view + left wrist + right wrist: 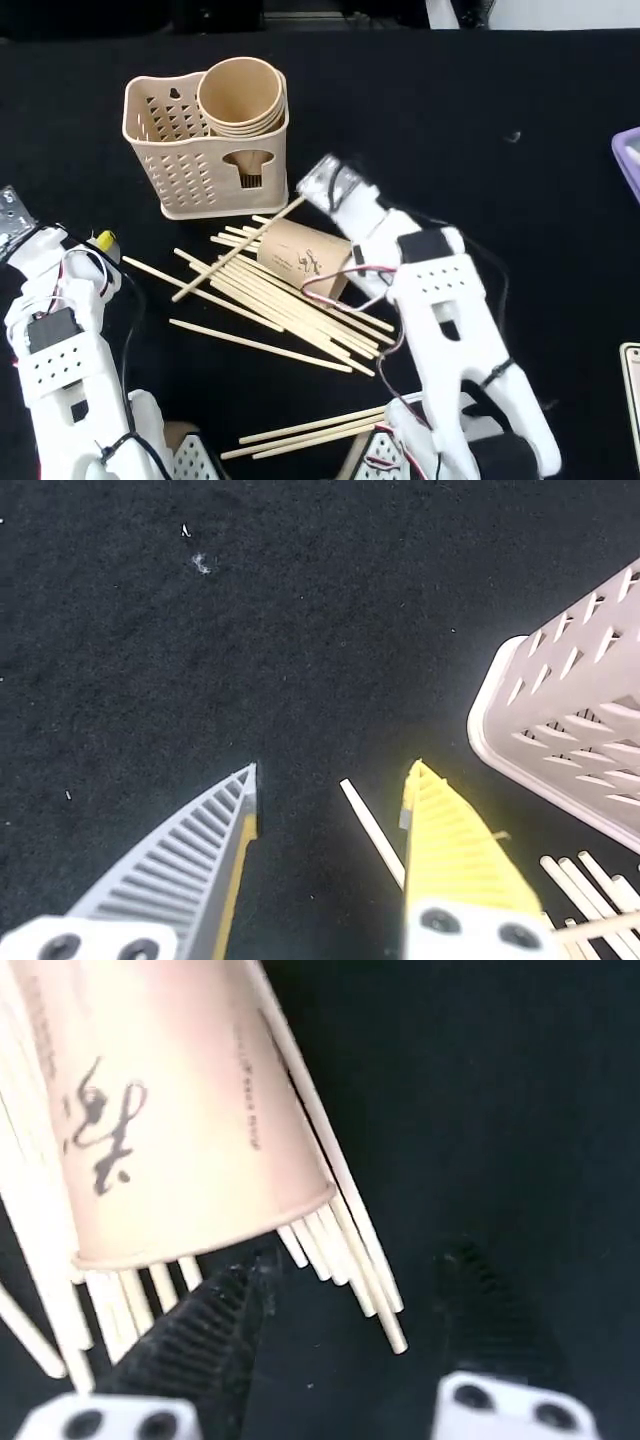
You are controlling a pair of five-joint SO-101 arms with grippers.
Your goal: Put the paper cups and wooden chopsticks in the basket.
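Note:
The beige slotted basket [190,160] stands at the back left and holds a stack of paper cups [241,97]. One more paper cup [303,258] lies on its side on a spread of wooden chopsticks [270,300] in the middle of the table. One chopstick [235,252] leans across the pile toward the basket. My right gripper [360,1265] is open, just off the rim of the lying cup [170,1110], over the chopstick ends [350,1250]. My left gripper [333,768] is open and low over the cloth at the left, with a chopstick tip [372,830] between its fingers and the basket [570,730] beside it.
A few more chopsticks [310,432] lie at the front between the two arm bases. A purple object [630,160] sits at the right edge. The right arm [440,290] stretches over the pile's right side. Black cloth [480,120] covers the table.

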